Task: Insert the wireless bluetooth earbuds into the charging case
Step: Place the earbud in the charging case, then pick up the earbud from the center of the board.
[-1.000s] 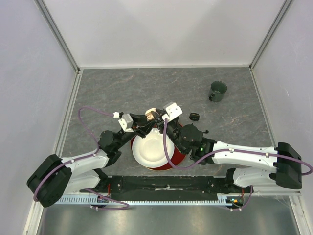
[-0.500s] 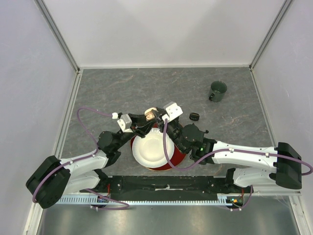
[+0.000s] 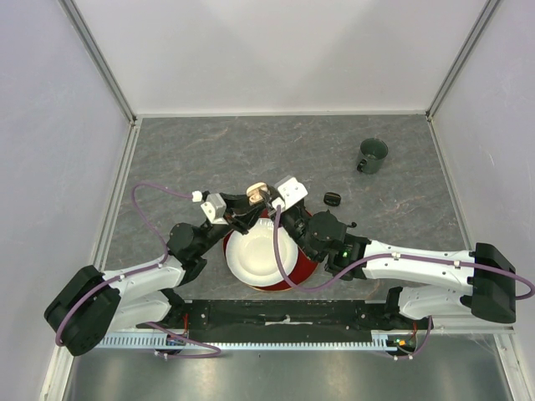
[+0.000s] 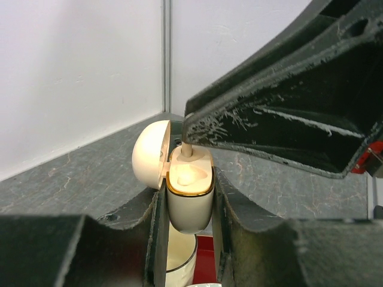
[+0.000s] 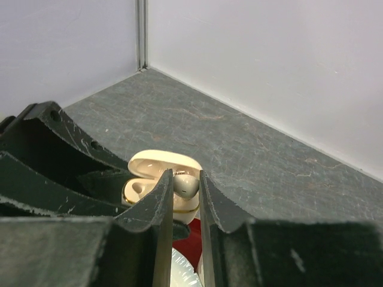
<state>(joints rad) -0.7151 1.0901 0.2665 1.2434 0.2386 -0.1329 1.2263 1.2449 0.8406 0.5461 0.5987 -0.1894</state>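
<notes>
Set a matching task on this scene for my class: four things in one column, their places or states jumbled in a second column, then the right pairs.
Things
1. cream charging case
2. white earbud
3. dark mug
4. small black object

Places or states
A. stands alone at the far right of the table
B. lid open, gripped by the left end effector
C. lies on the table between the end effectors and the mug
D. pinched by the right end effector

Pairs: 1-B, 2-D, 3-A, 4-C

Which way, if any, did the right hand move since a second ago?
None: the right hand stayed in about the same place.
</notes>
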